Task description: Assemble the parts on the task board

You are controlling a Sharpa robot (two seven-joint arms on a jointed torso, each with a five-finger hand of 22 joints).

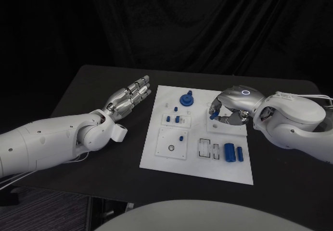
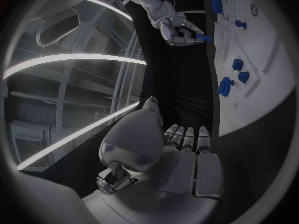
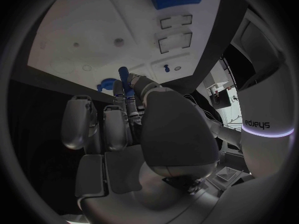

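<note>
My right hand [image 1: 227, 109] hovers over the far right part of the task board [image 1: 156, 159], fingers curled and pinching a small blue part [image 1: 213, 114] at the fingertips; my left hand [image 1: 128, 98] hovers still, fingers straight and together, holding nothing, above the table [image 1: 97, 86] just left of the board. Risk: the pinch looks shallow, so the part could tilt or slip as I lower it and jam at its seat. My own fingers hide the seat, so I might misalign and knock the blue knob [image 1: 186, 99] nearby.
</note>
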